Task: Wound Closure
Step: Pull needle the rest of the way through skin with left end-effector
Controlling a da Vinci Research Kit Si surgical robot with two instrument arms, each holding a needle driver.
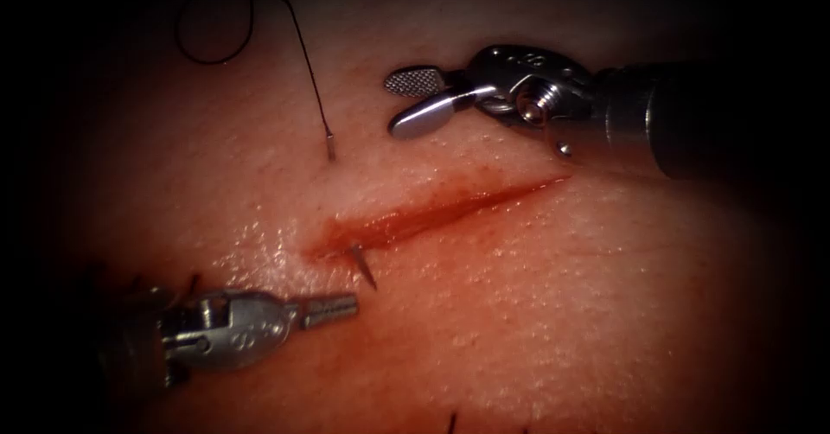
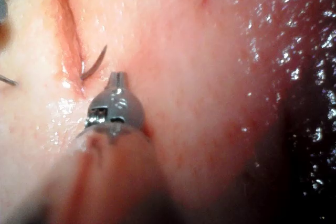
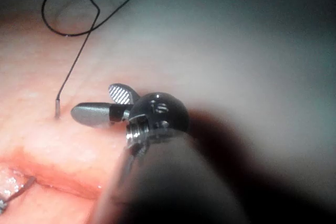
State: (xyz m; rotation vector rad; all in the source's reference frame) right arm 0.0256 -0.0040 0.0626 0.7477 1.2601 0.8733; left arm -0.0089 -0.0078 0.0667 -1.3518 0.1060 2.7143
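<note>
**Needle seated across the cut, both tools empty**

Endoscope view, nearest first: the left tool (image 1: 333,309) lies low on the tissue (image 1: 536,313), jaws closed together and holding nothing. Just ahead of its tip, the needle (image 1: 363,265) has its pointed end standing out of the tissue at the cut's left end. The left wrist view shows the same dark curved point (image 2: 94,62) emerging just beyond the closed tool (image 2: 118,80), apart from it.

Past the needle point runs the cut (image 1: 432,213), open along its whole length with red fluid (image 1: 380,225) in it; no stitch is seen bridging it.

On the far side of the cut, the needle's blunt end (image 1: 330,147) rises from the tissue with the thread (image 1: 303,45) attached and looping away loose. The middle of the needle's curve is buried in the tissue under the cut.

Farthest, the right tool (image 1: 415,101) sits beyond the cut with jaws spread wide, gripping nothing; the right wrist view confirms the open jaws (image 3: 100,103), with the blunt end (image 3: 56,106) near their tips.

Judgement on progress: the needle spans both edges but is not drawn out; thread passage, knotting and the remaining length of the cut are all outstanding.
</note>
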